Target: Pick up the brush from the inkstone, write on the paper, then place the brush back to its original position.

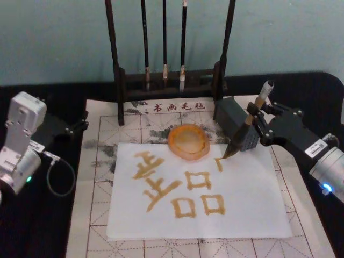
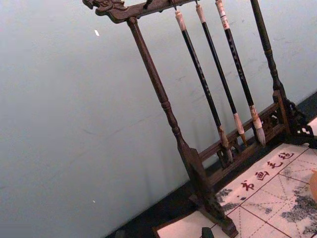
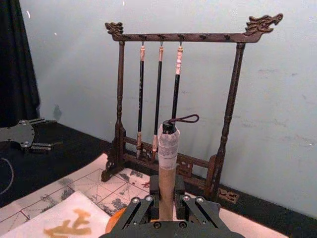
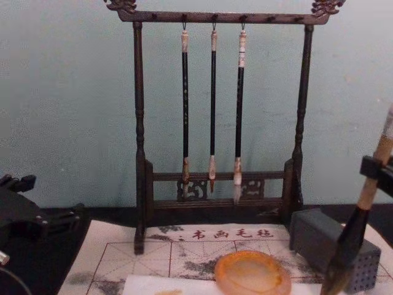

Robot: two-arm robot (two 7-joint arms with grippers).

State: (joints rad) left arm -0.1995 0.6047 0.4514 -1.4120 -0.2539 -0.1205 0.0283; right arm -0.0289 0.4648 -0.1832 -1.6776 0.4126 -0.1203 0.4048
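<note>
The writing step is in hand. The right claw point(image 1: 253, 121), at 3 o'clock on the table point(image 1: 37, 226), is clenched on the tan handle of the brush point(image 1: 238, 141). The brush leans tip-down, and its dark bristles appear to touch the paper point(image 1: 252, 204) at the sheet's 1 o'clock corner, about 4 o'clock from the inkstone point(image 1: 188, 141), though actual contact is hard to confirm. Amber strokes already cover the sheet's left and middle. Only a short mark sits by the tip, so I judge the writing well along but not finished. The next move calls for a light, steady drag that keeps the sheet flat, then a lift and a short carry toward 10 o'clock to lay the brush on the inkstone. The left claw point(image 1: 77, 127) is parked at 9 o'clock; it is released. By count: one thick brush, one inkstone, one white sheet, one gridded mat point(image 1: 97, 215), one grey block point(image 1: 230, 114), and three thin brushes point(image 4: 213, 98) hanging on one rack point(image 4: 138, 123) at 12 o'clock.
</note>
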